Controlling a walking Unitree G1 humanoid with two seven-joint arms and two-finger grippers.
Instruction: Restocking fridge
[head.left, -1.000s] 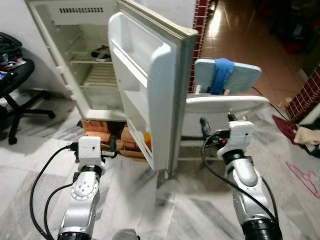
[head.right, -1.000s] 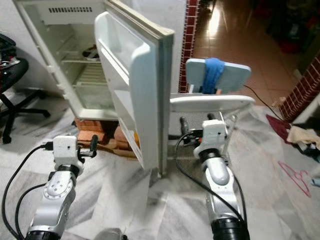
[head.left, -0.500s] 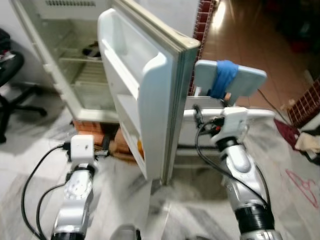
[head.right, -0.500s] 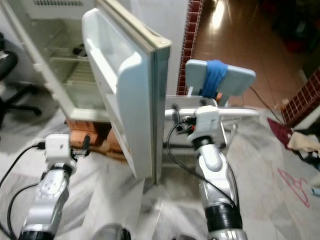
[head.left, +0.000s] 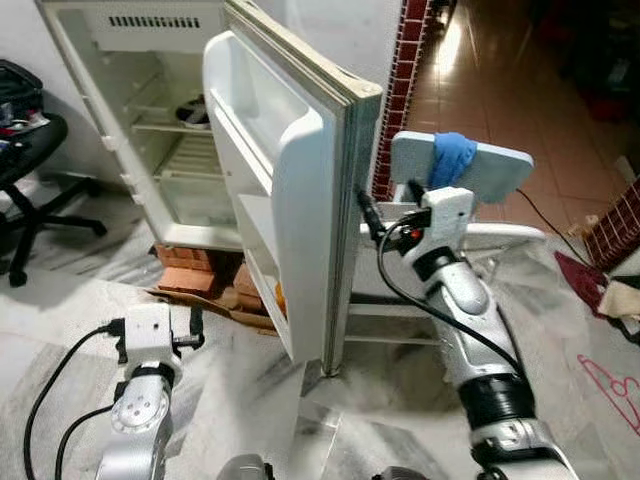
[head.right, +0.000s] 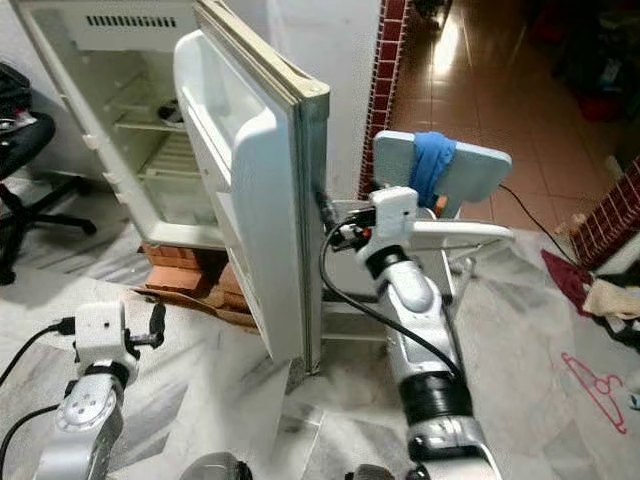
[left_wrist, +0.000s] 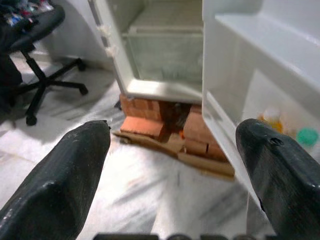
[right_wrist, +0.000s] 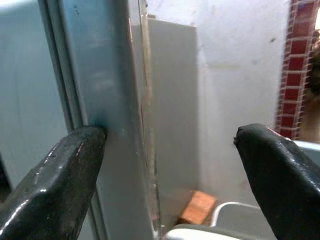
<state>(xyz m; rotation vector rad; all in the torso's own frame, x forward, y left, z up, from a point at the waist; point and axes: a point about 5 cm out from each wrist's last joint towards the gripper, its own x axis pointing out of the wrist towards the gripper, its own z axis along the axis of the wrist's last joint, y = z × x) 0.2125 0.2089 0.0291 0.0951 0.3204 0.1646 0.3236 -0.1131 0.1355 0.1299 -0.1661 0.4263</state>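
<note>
Left eye view: the fridge (head.left: 150, 120) stands open on a base of bricks (head.left: 195, 280), its door (head.left: 300, 190) swung out toward the robot. The wire shelves inside carry one dark item on the upper shelf (too small to identify). An orange item (head.left: 281, 297) sits in the lowest door shelf.

The right gripper (head.left: 368, 212) is raised to the outer edge of the door, at about mid-height. In the right wrist view its fingers (right_wrist: 55, 175) are spread wide; one fingertip touches the door's outer edge, the other stands apart on the wall side.

The left gripper (head.left: 158, 330) is held low over the marble floor (head.left: 60, 300), in front of the fridge and well apart from the door. In the left wrist view its fingers (left_wrist: 65, 180) are spread wide and hold nothing; between them lie the bricks, the bottom of the cabinet and the lower door shelf, where a pale bottle (left_wrist: 271, 119) and a green-capped item (left_wrist: 306, 136) stand side by side.

Behind the door stands a white chair (head.left: 470, 205) with a blue cloth (head.left: 452, 160) draped over its back. A black office chair (head.left: 30, 170) stands to the left of the fridge. A pink hanger (head.left: 610, 375) lies on the floor at the far right.
</note>
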